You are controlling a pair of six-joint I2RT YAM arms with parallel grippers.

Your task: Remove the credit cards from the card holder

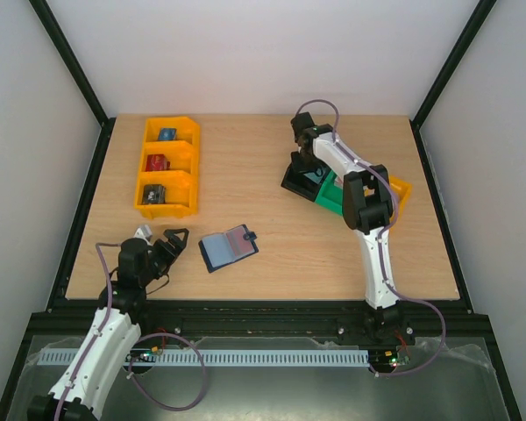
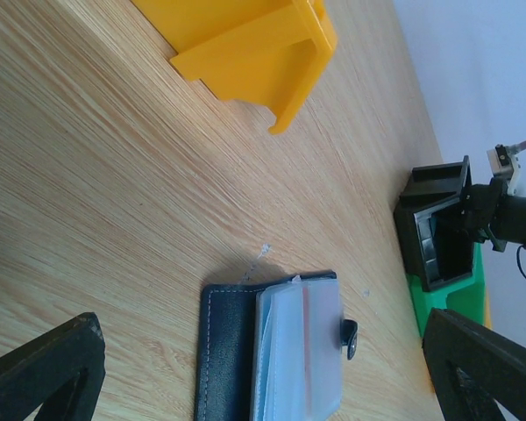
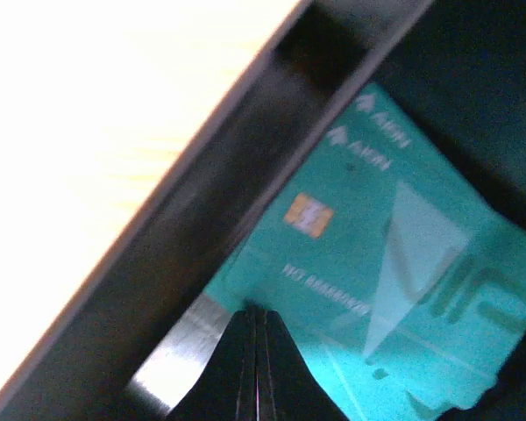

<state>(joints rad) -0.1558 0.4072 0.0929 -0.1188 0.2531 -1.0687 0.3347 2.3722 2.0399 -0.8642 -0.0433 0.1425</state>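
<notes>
Nearest the bases, the left hand [image 1: 169, 243] sits low over the front left of the wooden surface [image 1: 280, 281], its fingers spread wide apart and holding nothing. The left wrist view shows both dark fingertips [image 2: 44, 373] at the bottom corners, with bare wood between them and the holder.

Just beyond and to the right of that hand lies the card holder [image 1: 228, 248], flat on the surface and folded open. It touches neither hand. Its dark navy cover shows along one side, and clear sleeves [image 2: 298, 351] lie over the inner panel with a thin reddish line showing through them. The small closing tab [image 2: 349, 338] with its snap sticks out from the right edge.

Farther back on the left stands an orange bin [image 1: 168, 167] with three compartments, each holding a small item: blue farthest, red in the middle, dark nearest.

Across on the far right, the right arm reaches down into a black bin [image 1: 294, 182], which sits against a green bin [image 1: 331, 195], with a yellow bin [image 1: 403, 189] behind the arm. A teal credit card [image 3: 368, 254] with a gold chip lies inside the black bin. The right hand [image 3: 256, 317] has its fingers pressed together, tips at the card's near edge; whether that edge is pinched between them cannot be told.
</notes>
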